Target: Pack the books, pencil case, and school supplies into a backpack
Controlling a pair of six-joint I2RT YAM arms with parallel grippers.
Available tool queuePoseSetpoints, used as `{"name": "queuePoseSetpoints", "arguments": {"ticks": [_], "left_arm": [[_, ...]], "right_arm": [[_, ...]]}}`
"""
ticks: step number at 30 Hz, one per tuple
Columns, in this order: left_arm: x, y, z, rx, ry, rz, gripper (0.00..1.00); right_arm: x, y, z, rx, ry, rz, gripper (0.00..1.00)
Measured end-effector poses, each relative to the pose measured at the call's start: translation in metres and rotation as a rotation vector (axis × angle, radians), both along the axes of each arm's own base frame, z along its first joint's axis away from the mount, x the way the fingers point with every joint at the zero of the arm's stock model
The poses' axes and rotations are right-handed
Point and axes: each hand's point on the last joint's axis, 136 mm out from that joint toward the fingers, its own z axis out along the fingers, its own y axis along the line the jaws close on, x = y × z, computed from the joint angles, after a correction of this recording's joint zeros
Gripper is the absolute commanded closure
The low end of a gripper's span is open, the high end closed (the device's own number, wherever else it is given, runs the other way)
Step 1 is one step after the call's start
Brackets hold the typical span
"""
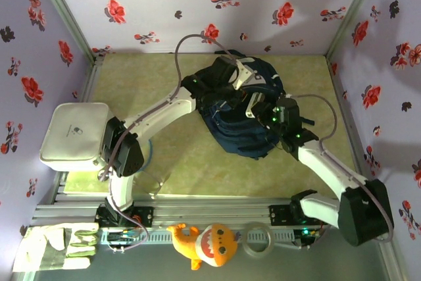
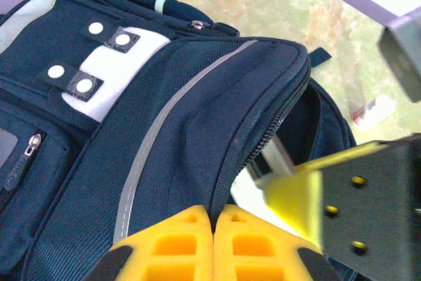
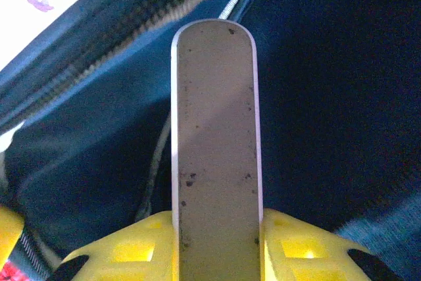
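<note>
The left claw [image 2: 214, 218] is seen shut, its two yellow fingers pressed flat together with no gap, low over the front panel of the backpack [image 2: 164, 129]; whether any fabric is pinched between them cannot be told. The right claw [image 3: 217, 223] is closed on a flat grey strip [image 3: 216, 129] with a rounded end. The strip is gripped between the yellow fingers and stands straight out ahead of them, its tip pointed into the dark inside of the backpack, just below the open zipper. From the left wrist, the right claw is seen at the backpack's open mouth, beside the front panel. On that panel a pale grey trim line is curved, and a white patch with snap tabs is set on the pocket next to it. The backpack is laid on the green table [image 1: 191, 162], and both arms are bent in over it from the near side. A small white object [image 2: 371, 110], too blurred to be named, is seen on the table just beyond the backpack's open side. A white tray [image 1: 69, 129] is placed well apart from the backpack, to its left. Nearer than the backpack, past the metal rail, a work glove [image 1: 56, 247], an orange plush toy [image 1: 205, 245] and a roll of tape [image 1: 258, 240] are laid in a row.
</note>
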Motion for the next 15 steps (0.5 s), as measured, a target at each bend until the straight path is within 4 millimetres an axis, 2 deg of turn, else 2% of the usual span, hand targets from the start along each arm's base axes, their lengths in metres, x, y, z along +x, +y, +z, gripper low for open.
{"name": "queuePoseSetpoints", "arguments": {"ticks": [2,7,11,15], "left_arm": [[-0.001,-0.001,0.005,-0.010,0.011,0.003,1.00],[0.000,-0.001,0.017,-0.036,0.021,0.010,1.00],[0.006,0.003,0.017,-0.043,0.043,0.029,1.00],[0.009,0.006,0.019,-0.054,0.058,0.039,1.00]], "right_arm": [[0.010,0.004,-0.002,0.015,0.009,-0.009,0.69],[0.037,0.012,-0.003,0.029,0.008,-0.032,0.50],[0.050,0.016,0.010,0.049,-0.028,-0.035,0.49],[0.048,0.013,0.016,0.046,-0.043,-0.036,0.55]]}}
